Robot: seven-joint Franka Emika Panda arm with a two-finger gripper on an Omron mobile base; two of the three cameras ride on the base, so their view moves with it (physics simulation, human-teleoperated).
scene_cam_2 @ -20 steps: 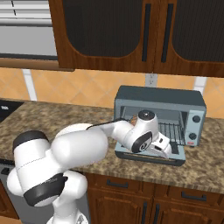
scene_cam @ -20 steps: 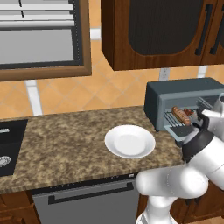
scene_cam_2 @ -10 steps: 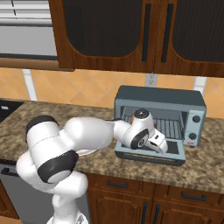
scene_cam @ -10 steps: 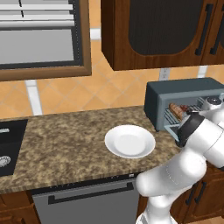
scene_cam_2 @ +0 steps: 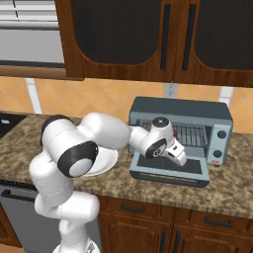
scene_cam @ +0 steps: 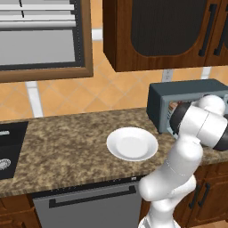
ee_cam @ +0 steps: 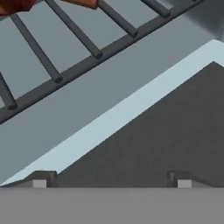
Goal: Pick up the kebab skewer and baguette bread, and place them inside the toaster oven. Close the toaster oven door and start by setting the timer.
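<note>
Now fingers [ee_cam: 39, 180] spread wide over toaster oven door [scene_cam_2: 170, 168].

In the left base view the arm's white links cover most of the toaster oven [scene_cam: 156, 100], so its opening and door are hidden. In the right base view the wrist blocks the left half of the oven's cavity. The hand view's top edge cuts off a dark red chunk [ee_cam: 15, 5] and an orange-brown piece [ee_cam: 83, 2], possibly the skewer and bread.
</note>
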